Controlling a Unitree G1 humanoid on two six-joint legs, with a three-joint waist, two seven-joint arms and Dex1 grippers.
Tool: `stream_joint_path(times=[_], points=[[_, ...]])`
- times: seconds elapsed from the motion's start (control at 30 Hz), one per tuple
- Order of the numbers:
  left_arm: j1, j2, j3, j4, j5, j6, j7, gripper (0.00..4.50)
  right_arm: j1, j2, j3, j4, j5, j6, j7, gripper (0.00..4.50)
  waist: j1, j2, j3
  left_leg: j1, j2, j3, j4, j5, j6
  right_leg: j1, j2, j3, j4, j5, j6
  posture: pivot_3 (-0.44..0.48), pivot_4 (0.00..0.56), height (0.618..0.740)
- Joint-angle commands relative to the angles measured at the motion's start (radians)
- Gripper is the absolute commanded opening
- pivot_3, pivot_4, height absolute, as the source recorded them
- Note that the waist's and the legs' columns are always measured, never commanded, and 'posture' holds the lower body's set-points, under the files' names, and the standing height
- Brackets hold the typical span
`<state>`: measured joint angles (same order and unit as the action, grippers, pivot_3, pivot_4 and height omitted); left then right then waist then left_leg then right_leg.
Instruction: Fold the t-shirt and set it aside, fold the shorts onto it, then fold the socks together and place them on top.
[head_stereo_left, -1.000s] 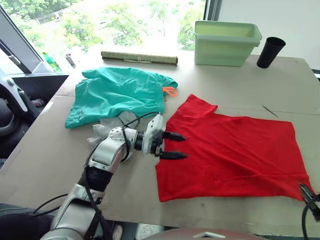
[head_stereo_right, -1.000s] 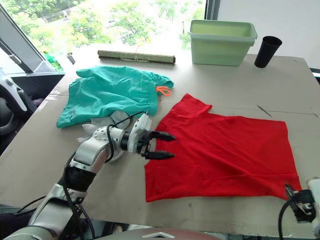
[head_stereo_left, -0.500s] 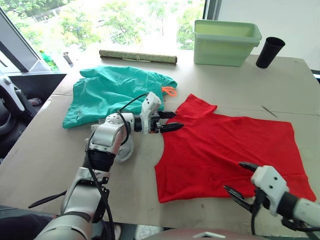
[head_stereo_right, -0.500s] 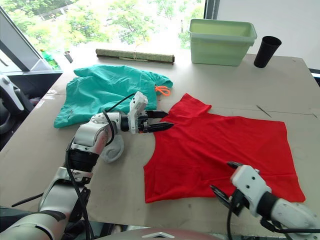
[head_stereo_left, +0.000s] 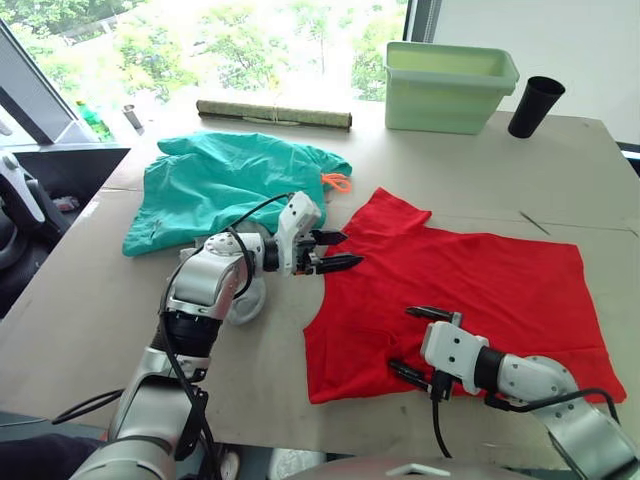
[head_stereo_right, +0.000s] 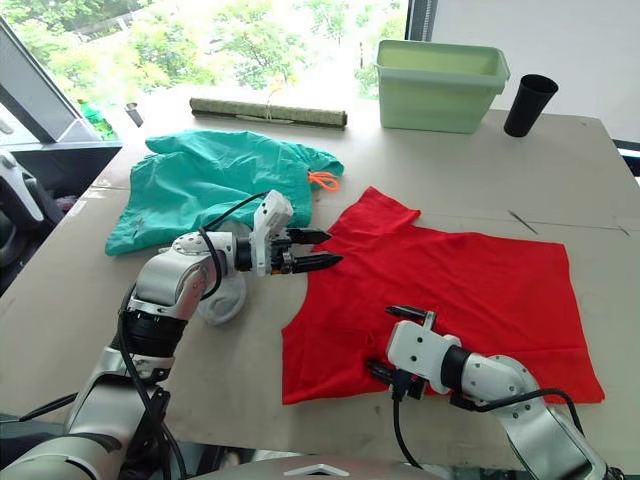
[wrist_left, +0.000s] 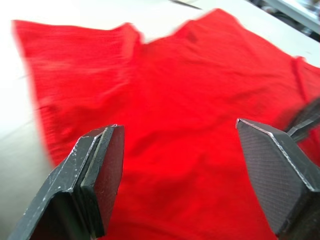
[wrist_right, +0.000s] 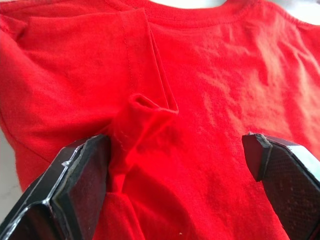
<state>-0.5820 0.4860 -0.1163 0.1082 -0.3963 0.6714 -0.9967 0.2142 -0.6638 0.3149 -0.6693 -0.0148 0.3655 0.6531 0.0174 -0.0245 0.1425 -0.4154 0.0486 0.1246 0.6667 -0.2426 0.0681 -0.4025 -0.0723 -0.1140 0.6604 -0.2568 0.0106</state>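
T-shirt (head_stereo_left: 455, 290): spread flat on the table (head_stereo_left: 90, 320), just right of the shorts (head_stereo_left: 225, 185).
Left gripper (head_stereo_left: 333, 252): fingers apart, over the shirt's collar edge.
Right gripper (head_stereo_left: 417, 343): wide open, at the shirt's near sleeve.

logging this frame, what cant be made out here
- Socks: largely hidden behind the left arm in the eye views.
- T-shirt: its label can't be made out; the left wrist view is blurred.
- Shorts: near edge covered by the left arm.
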Motion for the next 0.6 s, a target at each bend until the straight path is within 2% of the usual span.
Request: stream_joint_path(times=[0.03, 0.13, 0.2, 0.27, 0.37, 0.57, 0.6], points=[[-0.118, -0.046, 0.065, 0.080, -0.028, 0.073, 0.082, 3.83, 0.050, -0.031, -0.123, -0.115, 0.080, 0.052, 0.026, 4.47, 0.005, 0.000, 0.000, -0.001, -0.001, 0.000, 0.001, 0.000, 0.000, 0.000, 0.000, 0.000, 0.000, 0.000, 0.000, 0.000, 0.150, 0.740], [-0.228, -0.102, 0.075, 0.229, -0.007, 0.084, 0.123, 3.83, 0.089, -0.002, -0.249, -0.214, 0.200, 0.118, 0.017, 4.47, 0.007, -0.001, 0.000, -0.001, -0.002, 0.000, 0.002, -0.001, 0.001, 0.000, -0.001, 0.000, 0.000, -0.001, 0.003, 0.000, 0.150, 0.740], [-0.327, -0.148, 0.080, 0.389, 0.033, 0.061, 0.182, 3.83, 0.110, 0.045, -0.343, -0.286, 0.295, 0.173, -0.014, 4.47, 0.012, -0.002, 0.001, -0.001, -0.002, 0.000, 0.002, -0.001, 0.002, 0.001, -0.001, 0.000, 0.000, -0.001, 0.003, 0.000, 0.150, 0.740], [-0.395, -0.173, 0.081, 0.513, 0.067, 0.031, 0.213, 3.83, 0.112, 0.068, -0.389, -0.322, 0.340, 0.212, -0.035, 4.47, 0.015, -0.002, 0.001, -0.001, -0.002, -0.001, 0.003, -0.001, 0.002, 0.001, 0.000, -0.001, 0.000, -0.001, 0.003, 0.000, 0.150, 0.740], [-0.508, -0.210, 0.056, 0.728, 0.129, -0.040, 0.215, 3.83, 0.146, 0.064, -0.419, -0.373, 0.326, 0.229, -0.069, 4.47, 0.009, -0.002, 0.001, -0.001, -0.002, 0.000, 0.002, -0.001, 0.002, 0.001, 0.000, 0.000, 0.000, -0.001, 0.003, 0.000, 0.150, 0.740], [-0.640, -0.305, 0.027, 1.040, 0.232, -0.151, 0.185, 3.83, 0.192, 0.067, -0.422, -0.378, 0.317, 0.186, -0.175, 4.47, 0.002, -0.003, 0.001, -0.001, -0.003, 0.000, 0.002, -0.001, 0.002, 0.000, 0.001, 0.000, -0.001, -0.001, 0.003, 0.000, 0.150, 0.740], [-0.649, -0.314, 0.024, 1.071, 0.246, -0.163, 0.171, 3.58, 0.203, 0.066, -0.419, -0.378, 0.314, 0.175, -0.192, 4.49, 0.000, -0.003, 0.001, -0.001, -0.003, 0.000, 0.002, -0.001, 0.003, 0.000, 0.001, -0.001, -0.001, -0.001, 0.003, 0.000, 0.150, 0.740]])
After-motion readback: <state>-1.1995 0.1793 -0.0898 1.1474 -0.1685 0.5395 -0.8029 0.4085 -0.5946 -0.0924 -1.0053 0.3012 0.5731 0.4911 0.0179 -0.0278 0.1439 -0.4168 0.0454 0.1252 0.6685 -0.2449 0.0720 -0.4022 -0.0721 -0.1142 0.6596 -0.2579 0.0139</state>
